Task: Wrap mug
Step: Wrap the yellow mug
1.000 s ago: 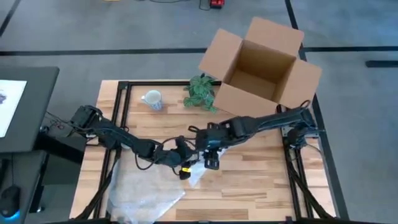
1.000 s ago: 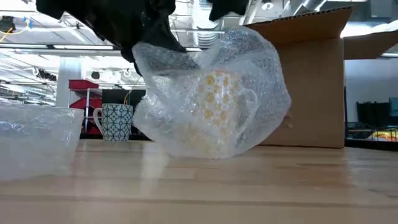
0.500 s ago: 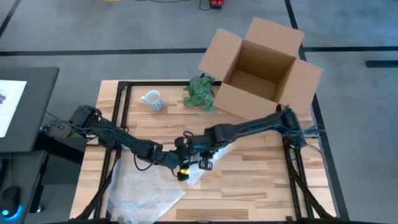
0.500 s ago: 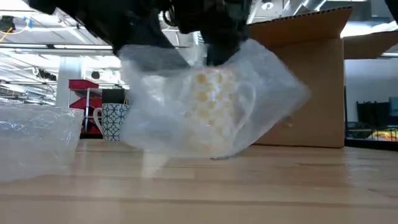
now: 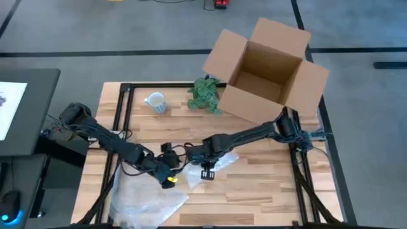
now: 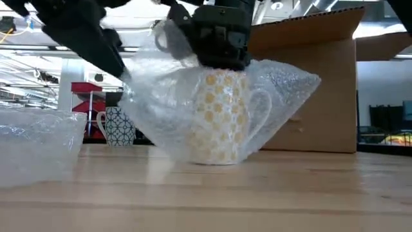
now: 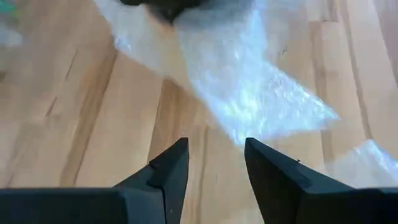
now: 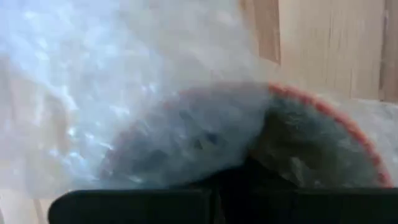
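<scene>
Bubble wrap (image 6: 161,96) – soft, slippery – drapes the fragile mug (image 6: 221,116); right pincer (image 6: 215,45) pins it at the rim, left pincer (image 7: 214,165) apart, empty

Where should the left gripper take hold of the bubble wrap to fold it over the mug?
Probably the loose edge of the bubble wrap that sticks out on the side away from the mug's handle in the low view. It stands free of the yellow-patterned mug, thin enough to pinch, so come in level from that side. The right gripper sits on the mug's rim from above; the left gripper is open, clear of the wrap.
</scene>
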`<action>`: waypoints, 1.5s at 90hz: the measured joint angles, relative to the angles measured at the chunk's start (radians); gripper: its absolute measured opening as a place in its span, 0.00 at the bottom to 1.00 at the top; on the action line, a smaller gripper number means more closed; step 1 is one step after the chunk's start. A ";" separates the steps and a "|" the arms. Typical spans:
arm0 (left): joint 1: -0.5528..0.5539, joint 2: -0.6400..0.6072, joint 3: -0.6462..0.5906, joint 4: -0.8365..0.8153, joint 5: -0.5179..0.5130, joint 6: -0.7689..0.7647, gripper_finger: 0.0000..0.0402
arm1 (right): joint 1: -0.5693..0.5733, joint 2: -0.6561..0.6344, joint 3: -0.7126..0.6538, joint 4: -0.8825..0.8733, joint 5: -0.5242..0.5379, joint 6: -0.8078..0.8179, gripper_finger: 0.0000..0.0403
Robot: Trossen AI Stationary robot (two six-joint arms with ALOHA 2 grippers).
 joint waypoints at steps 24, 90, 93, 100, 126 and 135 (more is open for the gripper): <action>-0.035 -0.015 0.000 -0.009 -0.059 -0.009 0.34 | 0.007 -0.054 0.156 -0.180 0.010 0.013 0.00; -0.123 -0.015 0.000 -0.032 -0.057 -0.017 0.34 | -0.018 0.151 0.202 -0.148 0.022 -0.011 0.00; -0.131 -0.015 0.000 -0.032 -0.058 -0.018 0.34 | -0.019 0.164 0.203 -0.147 0.021 -0.022 0.00; -0.146 -0.015 0.000 -0.032 -0.059 -0.022 0.34 | -0.020 0.177 0.203 -0.147 0.021 -0.048 0.00; -0.157 -0.015 0.000 -0.028 -0.061 -0.029 0.34 | -0.014 0.125 0.226 -0.159 0.030 -0.055 0.01; -0.157 -0.015 0.000 -0.007 -0.067 -0.027 0.34 | -0.017 0.088 0.243 -0.158 0.035 -0.056 0.05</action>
